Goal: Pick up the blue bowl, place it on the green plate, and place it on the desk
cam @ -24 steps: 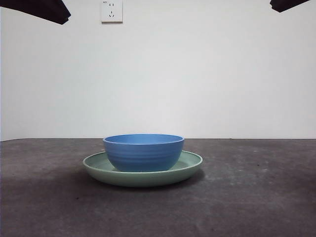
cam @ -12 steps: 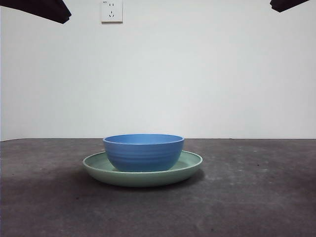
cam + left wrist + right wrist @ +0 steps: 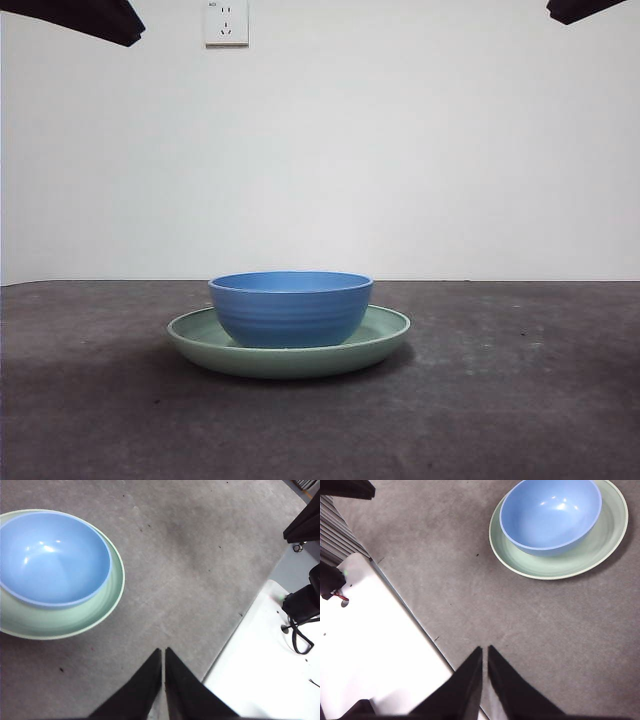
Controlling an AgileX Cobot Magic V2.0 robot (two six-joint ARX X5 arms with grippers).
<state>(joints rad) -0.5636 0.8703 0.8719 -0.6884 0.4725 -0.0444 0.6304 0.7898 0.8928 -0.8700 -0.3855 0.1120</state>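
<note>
Both claws, left claw [image 3: 163, 652] and right claw [image 3: 485, 651], pinched closed, empty; wrist views alone reveal blue bowl [image 3: 290, 307] hollow.

Low level front view; two high wrist views, all sharing the blue bowl [image 3: 290, 308].

We are looking at the desk [image 3: 520, 400]: dark grey-brown, mottled, rough and speckled. The green plate [image 3: 385, 335] is sitting flat and directly on it, near the middle in the front view. The blue bowl [image 3: 290, 308] is resting upright in that plate, not touching the desk.
</note>
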